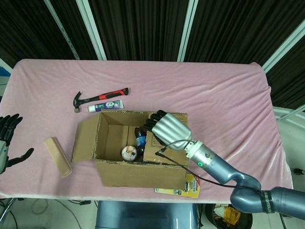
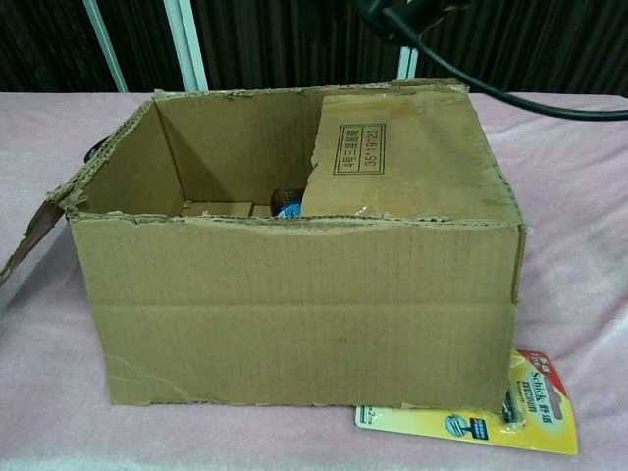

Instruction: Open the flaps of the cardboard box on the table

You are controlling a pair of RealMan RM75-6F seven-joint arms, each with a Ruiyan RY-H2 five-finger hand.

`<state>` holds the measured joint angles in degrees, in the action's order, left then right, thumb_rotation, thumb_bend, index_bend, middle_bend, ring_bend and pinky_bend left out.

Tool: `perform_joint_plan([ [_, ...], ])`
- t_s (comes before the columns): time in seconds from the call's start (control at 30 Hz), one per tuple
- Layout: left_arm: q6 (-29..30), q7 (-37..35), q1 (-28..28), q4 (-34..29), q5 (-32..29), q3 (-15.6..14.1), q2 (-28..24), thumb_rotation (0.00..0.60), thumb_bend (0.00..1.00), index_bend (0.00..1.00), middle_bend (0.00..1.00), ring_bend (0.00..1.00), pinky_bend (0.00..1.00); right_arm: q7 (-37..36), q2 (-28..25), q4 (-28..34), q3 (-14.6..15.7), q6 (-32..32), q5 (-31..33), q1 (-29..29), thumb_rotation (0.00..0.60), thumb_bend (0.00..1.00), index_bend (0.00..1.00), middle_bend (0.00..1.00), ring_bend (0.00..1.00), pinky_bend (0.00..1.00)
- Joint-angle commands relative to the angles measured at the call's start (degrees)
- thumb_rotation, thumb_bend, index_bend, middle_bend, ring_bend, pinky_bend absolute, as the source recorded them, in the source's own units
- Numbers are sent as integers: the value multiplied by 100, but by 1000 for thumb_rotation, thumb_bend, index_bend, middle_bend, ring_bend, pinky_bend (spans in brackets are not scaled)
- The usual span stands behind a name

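Observation:
The cardboard box (image 1: 138, 174) stands at the table's front middle. Its left flap (image 1: 86, 137) is folded outward. Its right flap (image 1: 167, 149) lies inward over the box's right half, with a printed label on it. My right hand (image 1: 169, 129) hovers over that flap, fingers mostly curled near its inner edge; whether it touches the flap, I cannot tell. My left hand (image 1: 6, 138) is at the table's far left edge, fingers spread, holding nothing. In the chest view the box (image 2: 294, 304) fills the frame, with the right flap (image 2: 412, 157) still inward and my right hand (image 2: 397, 12) dark at the top edge.
A bottle (image 1: 139, 138) and a round can (image 1: 129, 152) sit inside the box. A hammer (image 1: 100, 97) and a tube (image 1: 107, 106) lie behind it, and a wooden block (image 1: 57, 156) to its left. A yellow packet (image 1: 188, 187) pokes out under the front right corner.

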<state>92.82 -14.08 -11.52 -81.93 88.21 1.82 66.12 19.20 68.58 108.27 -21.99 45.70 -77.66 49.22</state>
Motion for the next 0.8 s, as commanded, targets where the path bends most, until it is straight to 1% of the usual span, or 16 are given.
perform_joint_plan([
  [0.03,-8,-36,-2,74,34,21,36,600,184,70,52,1,17,273,352,-264,24,-360,398,371,600,884,407,401,329,335],
  [0.17,-76,-145,1,119,13,43,57,600,183,71,52,1,17,602,642,-484,225,-632,656,701,600,889,416,402,329,335],
  [0.37,-153,-282,3,147,-20,89,49,600,184,71,52,1,17,1104,926,-750,538,-754,880,994,600,890,434,402,329,335],
  [0.63,-216,-384,9,154,0,119,39,600,184,71,52,1,17,1443,970,-822,758,-611,1184,1128,600,891,436,402,329,334],
  [0.8,-211,-365,16,151,44,131,44,600,184,71,51,1,16,1570,965,-800,835,-549,1156,1228,600,893,444,410,329,333],
])
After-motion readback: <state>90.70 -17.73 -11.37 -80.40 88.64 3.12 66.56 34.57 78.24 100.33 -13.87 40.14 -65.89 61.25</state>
